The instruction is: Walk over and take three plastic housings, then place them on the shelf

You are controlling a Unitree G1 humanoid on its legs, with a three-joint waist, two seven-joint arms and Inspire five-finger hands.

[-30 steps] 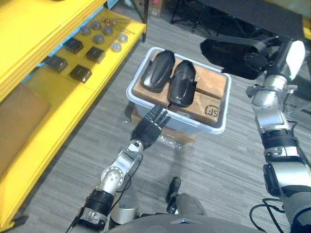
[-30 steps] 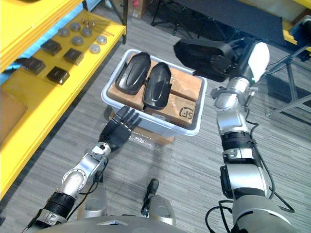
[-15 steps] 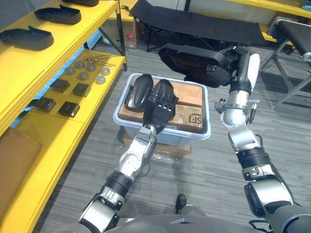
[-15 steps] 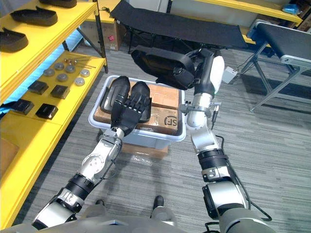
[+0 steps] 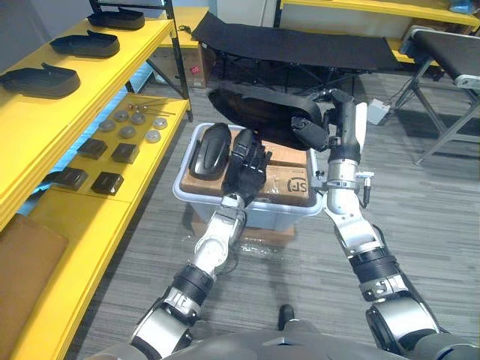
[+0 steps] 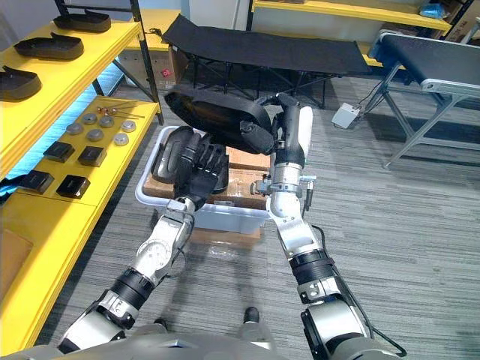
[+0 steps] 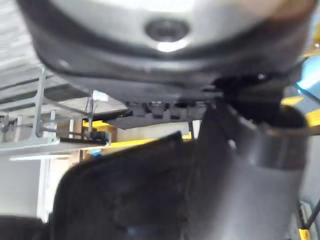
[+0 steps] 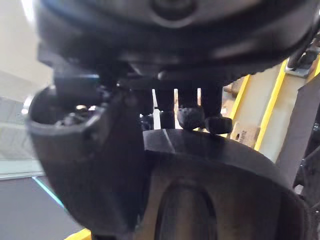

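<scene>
Two plastic housings lie in the grey bin (image 5: 277, 214). The left hand (image 5: 244, 165), at the bin's near rim a second ago, now hovers with fingers spread over the right housing (image 5: 246, 135), beside the left housing (image 5: 208, 150). The right hand (image 5: 309, 129) stays clamped on the raised housing (image 5: 255, 112) over the bin's far side, and the left hand is rising towards it.

The yellow shelf (image 5: 97, 71) carries three black housings (image 5: 41, 79) in a row on its upper level. Lower down lie square black blocks (image 5: 107, 182), round grey discs (image 5: 127, 131) and a brown board (image 5: 22, 262). On the grey floor (image 5: 420, 225) a flat carton (image 5: 270, 234) lies under a pale tub (image 5: 277, 216), with a black folding cot (image 5: 300, 49) beyond.
</scene>
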